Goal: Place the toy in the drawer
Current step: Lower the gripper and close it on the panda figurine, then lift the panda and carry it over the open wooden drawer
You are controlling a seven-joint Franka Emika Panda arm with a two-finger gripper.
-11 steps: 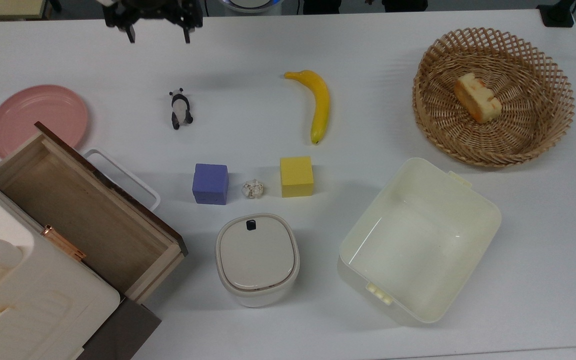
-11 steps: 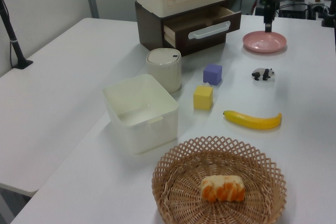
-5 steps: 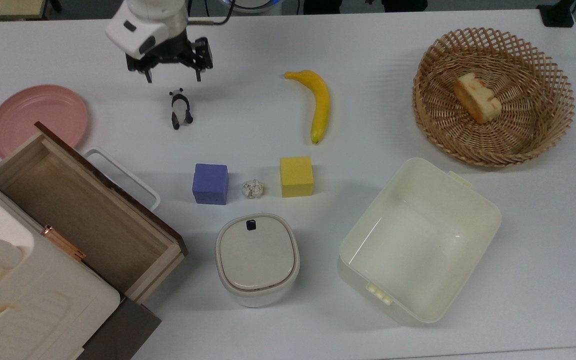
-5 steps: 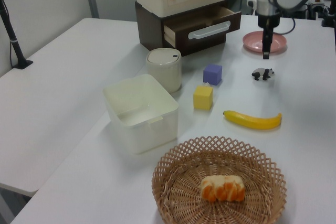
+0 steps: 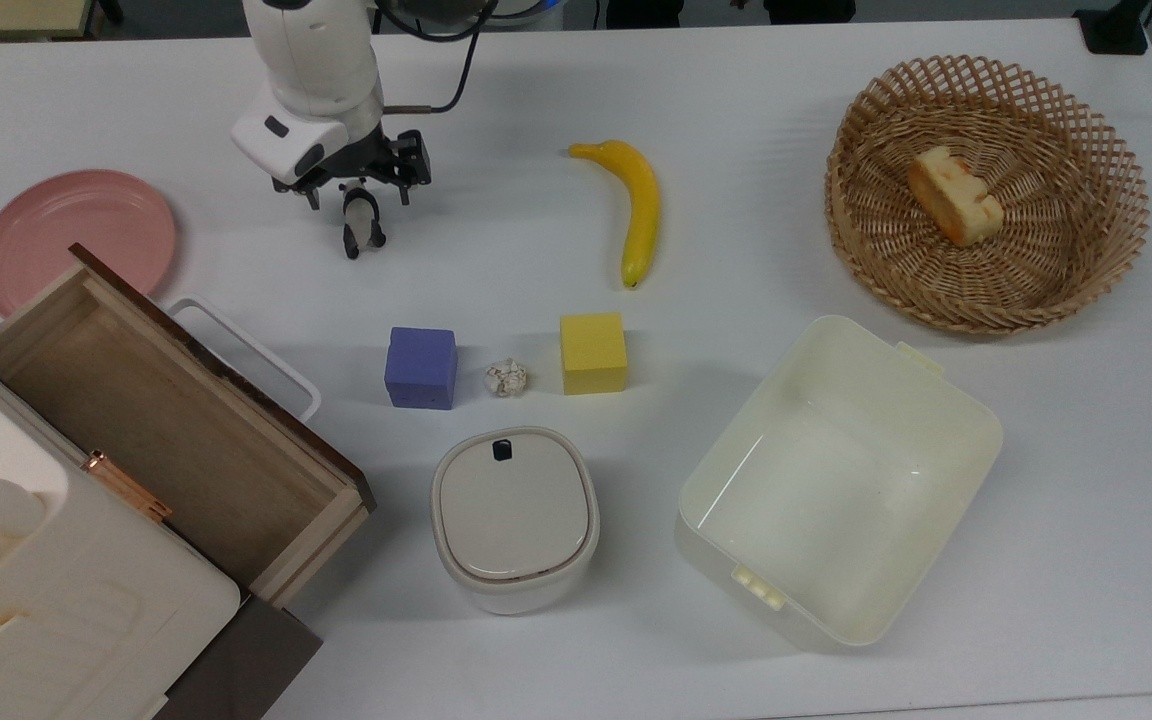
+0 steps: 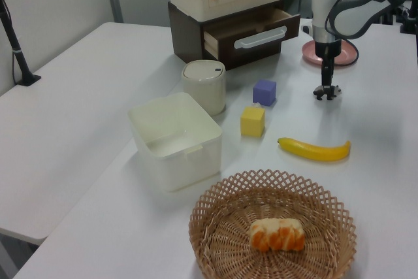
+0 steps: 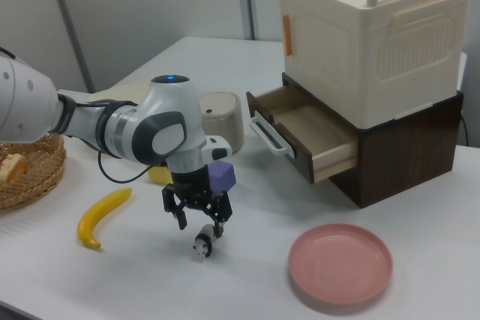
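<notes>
Black-and-white toy (image 5: 362, 219), pink plate (image 5: 66, 228), yellow banana (image 5: 638, 207) (purple cube (image 5: 421, 366) beside yellow cube (image 5: 593, 352))

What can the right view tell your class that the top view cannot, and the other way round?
From the right view: height. The tool is open and seems to hang just above the toy, and the dark cabinet's side face shows under the cream box.

From the top view: layout. The tub and the little whitish ball between the cubes are in sight.

Shared: the tool at the toy, the open drawer, banana, pink plate and purple cube.
</notes>
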